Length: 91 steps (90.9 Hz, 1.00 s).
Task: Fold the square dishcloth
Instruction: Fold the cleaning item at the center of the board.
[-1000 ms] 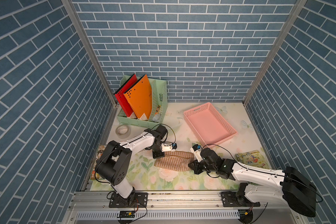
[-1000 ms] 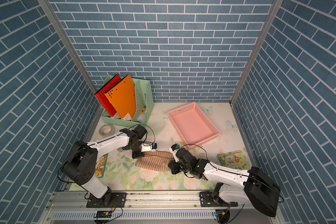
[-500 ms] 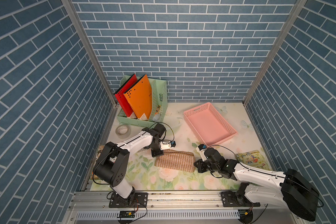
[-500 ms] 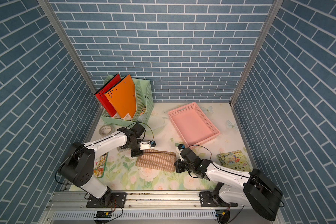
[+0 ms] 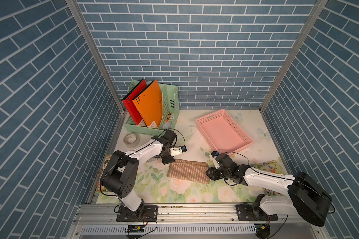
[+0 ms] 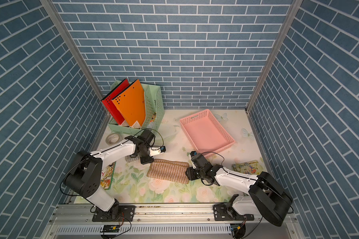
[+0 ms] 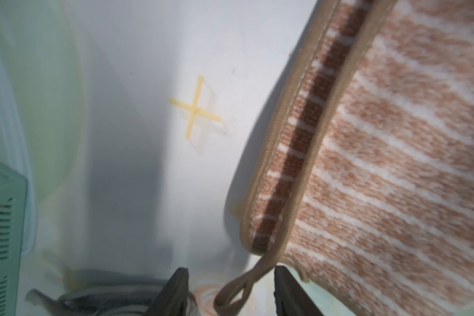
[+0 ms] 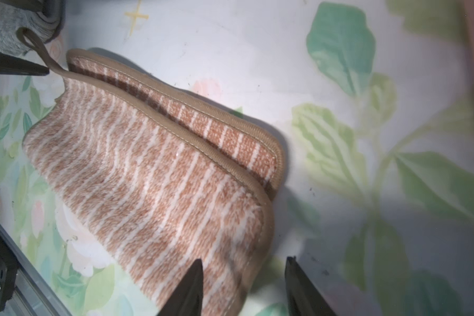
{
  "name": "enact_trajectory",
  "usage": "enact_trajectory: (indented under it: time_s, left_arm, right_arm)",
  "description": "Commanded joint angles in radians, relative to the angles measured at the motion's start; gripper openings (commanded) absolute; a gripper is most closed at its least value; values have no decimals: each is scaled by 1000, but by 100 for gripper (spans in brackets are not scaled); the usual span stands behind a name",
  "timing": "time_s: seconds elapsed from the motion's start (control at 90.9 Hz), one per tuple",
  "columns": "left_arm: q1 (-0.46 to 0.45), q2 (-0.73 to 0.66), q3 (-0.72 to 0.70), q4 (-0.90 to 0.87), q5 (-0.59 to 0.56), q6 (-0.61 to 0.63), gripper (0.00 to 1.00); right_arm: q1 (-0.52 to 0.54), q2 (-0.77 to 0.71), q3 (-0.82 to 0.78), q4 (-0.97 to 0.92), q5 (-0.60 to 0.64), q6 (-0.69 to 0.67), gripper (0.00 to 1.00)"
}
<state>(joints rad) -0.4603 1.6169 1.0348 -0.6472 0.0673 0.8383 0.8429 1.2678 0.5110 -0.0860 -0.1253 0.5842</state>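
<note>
Your cloth (image 5: 187, 172) lies folded; left gripper (image 7: 229, 287) and right gripper (image 8: 244, 284) sit half-open at its ends, holding nothing.

Both end effectors (image 7: 230, 269) (image 8: 244, 260) now open.

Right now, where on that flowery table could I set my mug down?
The widest bare patch is the front strip between the folded dishcloth and the metal rail. Another lies at the back between the green file rack and the pink basket. The middle is crowded: the left gripper and right gripper sit at the dishcloth's ends.
</note>
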Motion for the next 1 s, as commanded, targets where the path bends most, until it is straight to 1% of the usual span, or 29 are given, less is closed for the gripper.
enact_trajectory:
  time_s: [0.0, 0.055, 0.11, 0.154, 0.187, 0.231, 0.308, 0.352, 0.418, 0.451, 0.572, 0.715, 0.792, 0.924, 0.99]
  left_arm:
    - [15, -80, 81, -26, -19, -16, 58]
    - [13, -102, 111, -65, 38, -29, 59]
    - [11, -106, 126, -107, 115, -49, 59]
    - [1, -99, 121, -132, 168, -62, 57]
    - [-6, -93, 107, -140, 203, -68, 56]
    - [-15, -83, 75, -136, 247, -76, 53]
    - [-28, -60, 17, -110, 293, -75, 47]
    - [-32, -39, -3, -95, 307, -77, 44]
    - [-34, -4, -19, -74, 324, -79, 41]
    - [-34, 8, -25, -56, 325, -81, 40]
    - [-33, 46, -45, 38, 298, -106, 38]
    - [-28, 93, -79, 160, 199, -143, 38]
    - [-14, 110, -88, 195, 147, -157, 38]
    - [3, 99, -128, 238, 29, -130, 37]
    - [7, 84, -149, 254, -8, -110, 38]
  right_arm:
    - [-5, -64, 69, -147, 85, -53, 50]
    - [-5, -96, 97, -179, 105, -57, 48]
    - [-5, -119, 114, -167, 97, -43, 43]
    - [-5, -118, 117, -125, 62, -22, 37]
    - [-5, -107, 107, -67, -6, -2, 33]
    - [-5, -78, 85, 23, -79, 23, 27]
    - [-5, 6, 51, 181, -214, 53, 23]
    - [-8, 65, 51, 234, -262, 53, 19]
    - [-20, 143, 62, 275, -296, 52, 14]
    - [-30, 183, 64, 298, -316, 52, 13]
    - [-77, 263, 62, 346, -337, 52, 10]
    - [-107, 332, 56, 361, -341, 36, 9]
    - [-118, 355, 44, 364, -340, 31, 9]
    - [-125, 359, 9, 360, -316, 13, 8]
    - [-124, 361, -7, 351, -297, 2, 7]
